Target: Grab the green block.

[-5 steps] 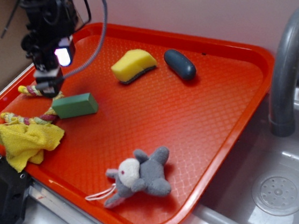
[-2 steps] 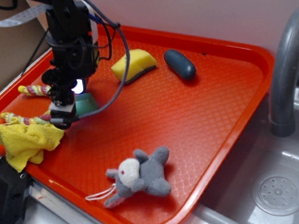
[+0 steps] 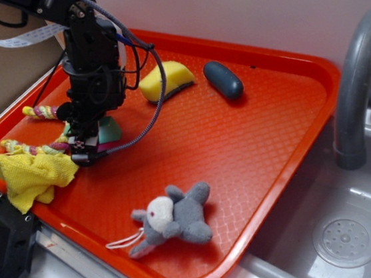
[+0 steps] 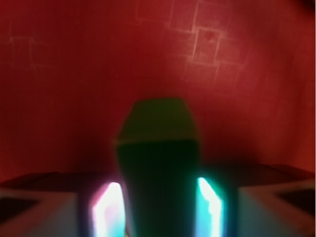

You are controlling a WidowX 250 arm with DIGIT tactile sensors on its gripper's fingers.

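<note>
The green block (image 3: 110, 130) lies on the red tray (image 3: 252, 138) at the left, mostly hidden behind my arm. My gripper (image 3: 90, 148) is lowered over it, low to the tray. In the wrist view the green block (image 4: 158, 143) stands between my two fingers, with a lit gap on each side. The left finger (image 4: 49, 202) and the right finger (image 4: 269, 200) are apart from the block's sides. The gripper (image 4: 158, 212) is open around the block.
A yellow sponge (image 3: 165, 81) and a dark grey oval object (image 3: 223, 79) lie at the tray's back. A yellow cloth (image 3: 32, 173) and a striped rope toy (image 3: 40, 112) lie left of the block. A grey plush toy (image 3: 174, 217) lies in front. A faucet (image 3: 357, 86) and sink (image 3: 345, 238) are right.
My gripper has moved from above the rope toy rightwards and down, and it now straddles the green block. The block has not moved.
</note>
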